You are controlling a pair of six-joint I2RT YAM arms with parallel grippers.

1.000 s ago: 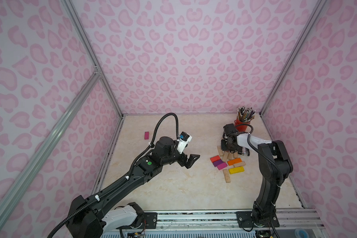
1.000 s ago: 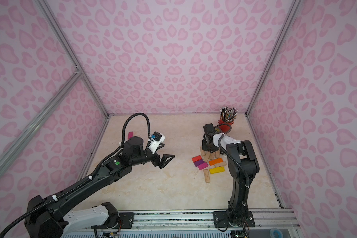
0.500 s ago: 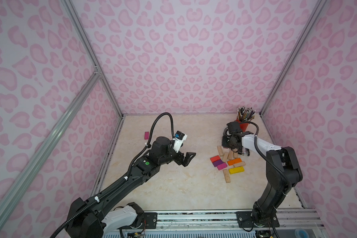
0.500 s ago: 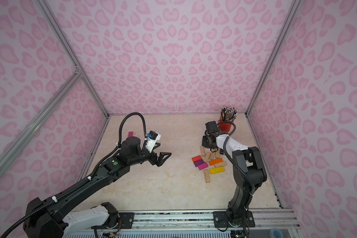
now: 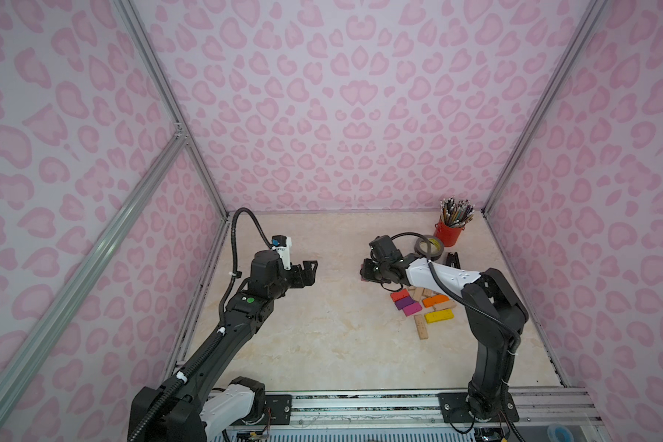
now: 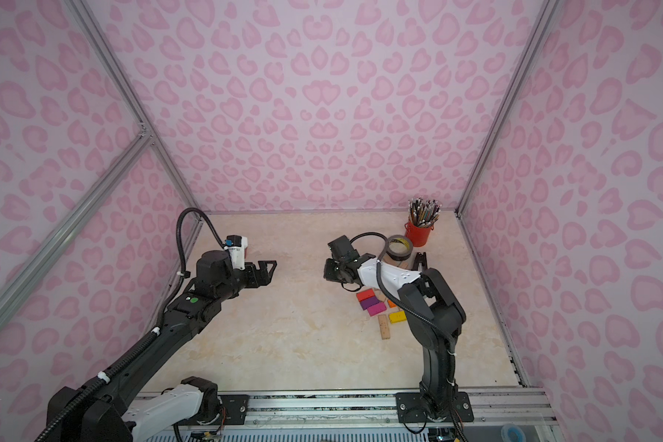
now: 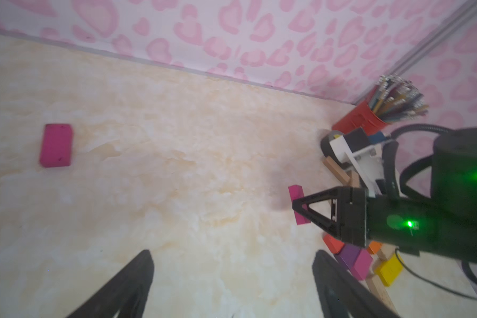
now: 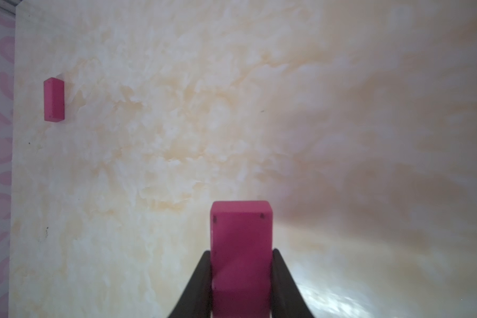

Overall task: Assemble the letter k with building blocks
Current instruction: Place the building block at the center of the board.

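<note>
Building blocks (image 5: 423, 306) (image 6: 377, 306) in both top views: loose cluster on the table (image 5: 322, 344), below and just behind the right jaws; left jaws well apart from it, facing the right jaws across the table.

Left wrist view: left jaws spread wide, empty; held magenta block (image 7: 298, 205) clamped in the right jaws ahead; lone magenta block (image 7: 56, 145) flat on the table, well off to their side.

Right wrist view: right jaws closed on held magenta block (image 8: 241, 247), lone magenta block (image 8: 54, 99) far ahead.
</note>
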